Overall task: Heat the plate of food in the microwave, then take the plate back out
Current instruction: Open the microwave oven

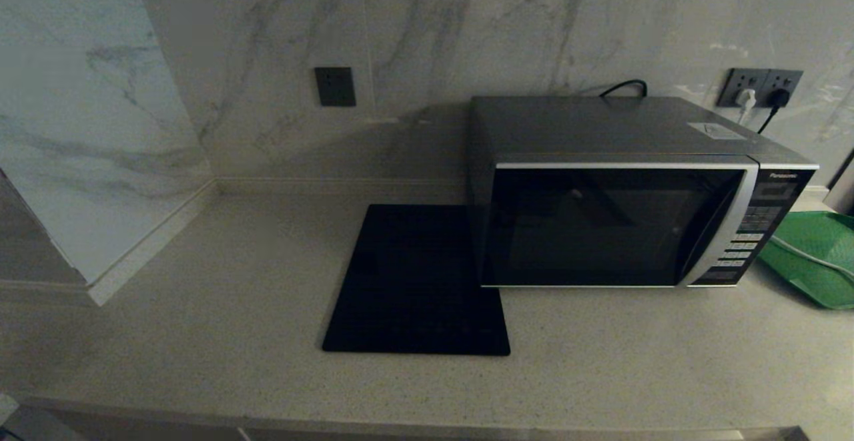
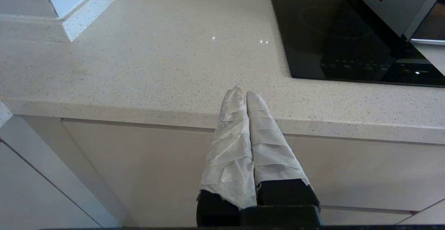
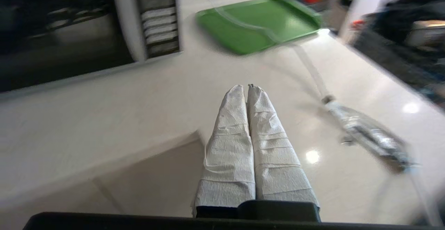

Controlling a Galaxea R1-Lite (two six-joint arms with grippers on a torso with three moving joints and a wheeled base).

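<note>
— Both grippers are staying off the worktop? What are the fingers doing?

— Left gripper [image 2: 246, 91] is hanging just off the front edge of the worktop [image 1: 220, 334], its cloth-wrapped fingers [image 2: 229, 136] pressing together on nothing. Right gripper [image 3: 248, 87] is hovering over the worktop's right end, fingers likewise closing against each other, empty.

— And the microwave?

— The microwave [image 1: 620, 194] is sitting at the back right of the worktop against the marble wall, door shut, dark glass showing nothing I can make out inside. A black glass cooktop is lying just beside its left side, and a green tray [image 1: 817, 261] is lying at the right edge.

— The plate of food?

— Not showing in any view.
</note>
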